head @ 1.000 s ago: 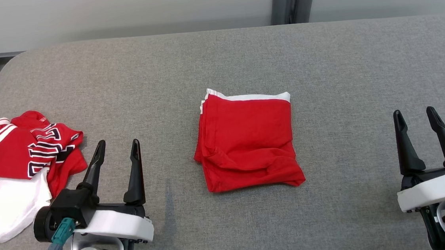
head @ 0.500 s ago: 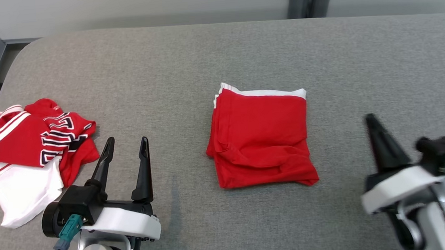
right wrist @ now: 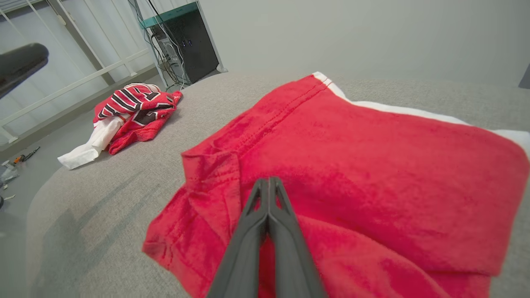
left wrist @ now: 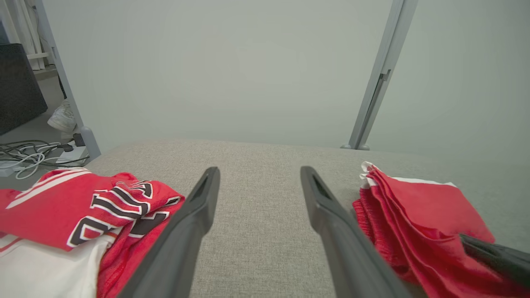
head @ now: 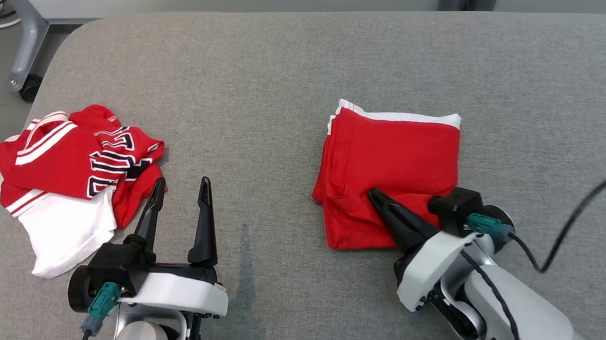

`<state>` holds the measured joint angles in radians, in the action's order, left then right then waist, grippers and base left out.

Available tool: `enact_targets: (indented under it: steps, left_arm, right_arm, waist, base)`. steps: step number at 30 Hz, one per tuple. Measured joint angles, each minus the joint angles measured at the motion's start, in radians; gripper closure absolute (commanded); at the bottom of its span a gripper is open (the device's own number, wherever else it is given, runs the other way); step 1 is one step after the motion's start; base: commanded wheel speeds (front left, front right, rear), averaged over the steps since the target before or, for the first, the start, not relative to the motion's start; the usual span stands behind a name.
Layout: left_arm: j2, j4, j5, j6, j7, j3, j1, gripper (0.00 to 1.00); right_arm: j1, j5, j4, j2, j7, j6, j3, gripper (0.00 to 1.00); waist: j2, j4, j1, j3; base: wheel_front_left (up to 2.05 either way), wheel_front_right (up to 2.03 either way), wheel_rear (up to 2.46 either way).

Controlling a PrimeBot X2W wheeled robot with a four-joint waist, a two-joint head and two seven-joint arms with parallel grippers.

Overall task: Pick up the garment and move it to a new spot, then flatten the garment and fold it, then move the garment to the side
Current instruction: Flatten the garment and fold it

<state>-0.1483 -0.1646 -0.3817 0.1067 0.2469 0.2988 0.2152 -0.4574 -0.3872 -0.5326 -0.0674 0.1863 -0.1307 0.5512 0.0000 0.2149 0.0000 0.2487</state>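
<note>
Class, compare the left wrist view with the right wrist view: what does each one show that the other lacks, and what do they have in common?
Left wrist view: the left tool, fingers spread wide, plus a white shoe and loose cables on the floor at the left.
Right wrist view: a black cabinet at the back, and a close look at the right tool, fingers pressed together above the folded red garment.
Shared: the folded red garment, the crumpled lettered jersey, the grey table, and the right tool, which the left wrist view shows as one dark finger.
</note>
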Motion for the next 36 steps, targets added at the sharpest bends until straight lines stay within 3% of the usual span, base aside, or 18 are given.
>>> enact_targets:
  steps: [9,18,22,29,33,35,36]
  left_arm:
    - [0.008,-0.011,0.000,-0.001,0.008,-0.002,0.013,0.00]
    - [0.006,-0.015,0.000,-0.002,0.012,-0.013,0.013,0.00]
    - [0.006,-0.017,0.000,-0.002,0.013,-0.015,0.013,0.00]
    - [-0.003,-0.010,0.004,0.001,0.013,-0.024,-0.005,0.00]
    - [-0.012,0.003,0.007,0.009,0.015,-0.034,-0.012,0.00]
    - [-0.019,0.009,0.008,0.011,0.015,-0.039,-0.026,0.00]
    - [-0.022,0.012,0.008,0.015,0.015,-0.040,-0.032,0.00]
  right_arm:
    - [-0.108,-0.102,-0.148,0.008,0.022,0.000,0.180,1.00]
    - [-0.138,-0.195,-0.188,0.012,0.026,0.000,0.355,1.00]
    - [-0.150,-0.223,-0.170,0.006,0.052,0.000,0.378,1.00]
    - [-0.139,-0.218,-0.076,-0.042,0.073,0.000,0.244,1.00]
    - [-0.059,-0.160,0.040,-0.082,0.075,0.000,0.071,1.00]
    - [-0.007,-0.124,0.093,-0.096,0.075,0.000,-0.020,0.87]
    - [0.017,-0.103,0.115,-0.101,0.076,0.000,-0.062,0.67]
  waist:
    - [0.0000,0.012,0.0000,0.017]
    - [0.0000,-0.007,0.0000,0.021]
    - [0.0000,-0.020,0.0000,0.017]
    - [0.0000,-0.047,0.0000,-0.008]
    - [0.0000,-0.068,0.0000,-0.029]
    - [0.0000,-0.079,0.0000,-0.040]
    - [0.0000,-0.084,0.0000,-0.046]
  base:
    - [0.00,0.00,0.00]
    - [0.00,0.00,0.00]
    - [0.00,0.00,0.00]
    - [0.00,0.00,0.00]
    - [0.00,0.00,0.00]
    - [0.00,0.00,0.00]
    - [0.00,0.00,0.00]
